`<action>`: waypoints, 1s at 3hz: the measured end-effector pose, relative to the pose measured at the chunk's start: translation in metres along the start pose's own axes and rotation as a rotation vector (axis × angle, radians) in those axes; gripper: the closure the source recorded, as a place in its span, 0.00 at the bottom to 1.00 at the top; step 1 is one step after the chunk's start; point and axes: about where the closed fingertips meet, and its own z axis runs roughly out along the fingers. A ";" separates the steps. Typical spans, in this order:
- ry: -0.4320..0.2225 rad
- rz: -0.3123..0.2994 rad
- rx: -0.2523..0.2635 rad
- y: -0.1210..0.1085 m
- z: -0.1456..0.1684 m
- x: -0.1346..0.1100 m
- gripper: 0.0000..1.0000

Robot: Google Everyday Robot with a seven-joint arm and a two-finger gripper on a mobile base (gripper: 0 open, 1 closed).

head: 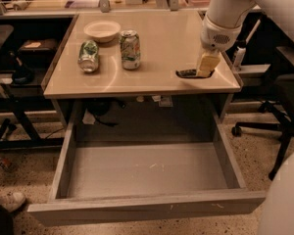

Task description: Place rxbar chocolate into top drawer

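Note:
The rxbar chocolate (185, 73) is a small flat black bar held in my gripper above the front right part of the tan table (157, 82). My gripper (207, 66) hangs from the white arm and holds the bar's right end, hiding that end. The top drawer (147, 207) is pulled wide open below the table. Its flat grey bottom is bare, and it sits below and in front of the bar.
Two green-and-white soda cans are on the table's left half, one lying (88, 56) and one upright (130, 49), with a pale bowl (102, 31) behind them. A black office chair (279, 106) stands to the right. My white body (284, 199) fills the lower right corner.

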 end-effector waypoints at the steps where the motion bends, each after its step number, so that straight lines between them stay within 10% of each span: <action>1: 0.000 0.000 0.001 0.000 0.000 0.000 1.00; 3: 0.013 0.020 -0.043 0.059 -0.016 -0.010 1.00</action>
